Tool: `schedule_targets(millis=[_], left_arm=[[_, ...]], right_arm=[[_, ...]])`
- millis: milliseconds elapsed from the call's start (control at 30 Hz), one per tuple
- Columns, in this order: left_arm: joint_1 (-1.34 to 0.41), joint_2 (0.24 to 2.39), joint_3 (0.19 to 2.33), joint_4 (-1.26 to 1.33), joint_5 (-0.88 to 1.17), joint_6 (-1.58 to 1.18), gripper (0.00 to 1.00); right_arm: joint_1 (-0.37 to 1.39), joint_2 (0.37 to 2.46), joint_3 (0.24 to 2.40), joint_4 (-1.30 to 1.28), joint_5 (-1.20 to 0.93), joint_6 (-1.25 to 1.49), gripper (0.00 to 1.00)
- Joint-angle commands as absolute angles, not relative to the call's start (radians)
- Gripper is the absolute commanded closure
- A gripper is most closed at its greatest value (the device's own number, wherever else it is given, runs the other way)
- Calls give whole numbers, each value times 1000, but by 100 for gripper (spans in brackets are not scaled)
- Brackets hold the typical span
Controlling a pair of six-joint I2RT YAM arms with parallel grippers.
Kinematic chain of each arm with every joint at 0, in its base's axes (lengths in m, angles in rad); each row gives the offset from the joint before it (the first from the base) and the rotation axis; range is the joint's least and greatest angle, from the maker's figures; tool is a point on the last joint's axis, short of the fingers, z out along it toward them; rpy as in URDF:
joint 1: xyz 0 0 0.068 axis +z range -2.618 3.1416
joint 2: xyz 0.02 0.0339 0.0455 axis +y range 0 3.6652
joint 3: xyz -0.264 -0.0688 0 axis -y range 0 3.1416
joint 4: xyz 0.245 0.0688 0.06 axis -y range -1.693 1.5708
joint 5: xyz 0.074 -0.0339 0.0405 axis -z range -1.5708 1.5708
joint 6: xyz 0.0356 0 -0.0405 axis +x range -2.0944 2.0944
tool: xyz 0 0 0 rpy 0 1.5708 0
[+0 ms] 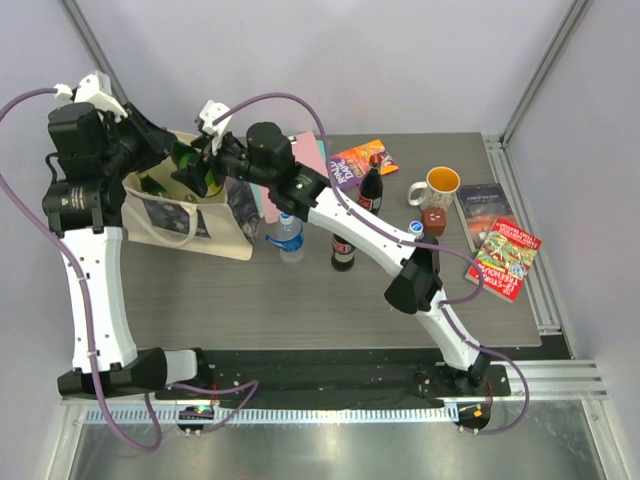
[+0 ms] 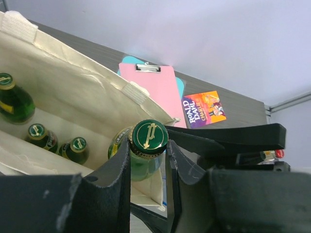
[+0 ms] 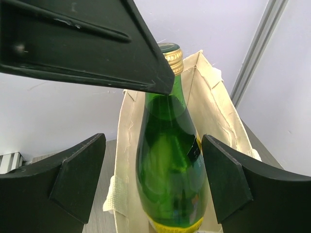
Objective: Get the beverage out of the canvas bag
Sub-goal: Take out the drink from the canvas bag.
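The cream canvas bag (image 1: 170,215) stands open at the far left of the table, with three green bottles (image 2: 41,136) left inside. My left gripper (image 1: 188,155) is shut on the neck of a green glass bottle (image 1: 200,170), just under its green cap (image 2: 149,137), and holds it upright above the bag's mouth (image 2: 73,97). My right gripper (image 1: 218,160) is open. Its fingers (image 3: 77,179) stand on both sides of the bottle's body (image 3: 170,160) without touching it. The bottle's base is out of view.
Right of the bag stand a clear water bottle (image 1: 290,238) and two dark cola bottles (image 1: 343,250). A pink clipboard (image 2: 155,92) and a Roald Dahl book (image 1: 362,163) lie behind. A mug (image 1: 441,185) and two books (image 1: 503,258) are at the right.
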State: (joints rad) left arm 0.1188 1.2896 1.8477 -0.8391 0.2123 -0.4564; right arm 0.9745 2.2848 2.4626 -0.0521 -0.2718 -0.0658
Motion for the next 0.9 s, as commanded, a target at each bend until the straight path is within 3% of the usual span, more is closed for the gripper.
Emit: schedule_targets(millis=[0, 567, 867], left_arm=[[109, 1212, 1917, -673, 310, -508, 100], [103, 1167, 1948, -630, 410, -523, 100], [84, 1152, 1933, -627, 448, -531, 100]], right_arm=[[983, 2260, 2500, -5, -256, -75, 15], [983, 2134, 2442, -118, -330, -38, 15], [985, 2040, 2362, -232, -374, -44, 27]])
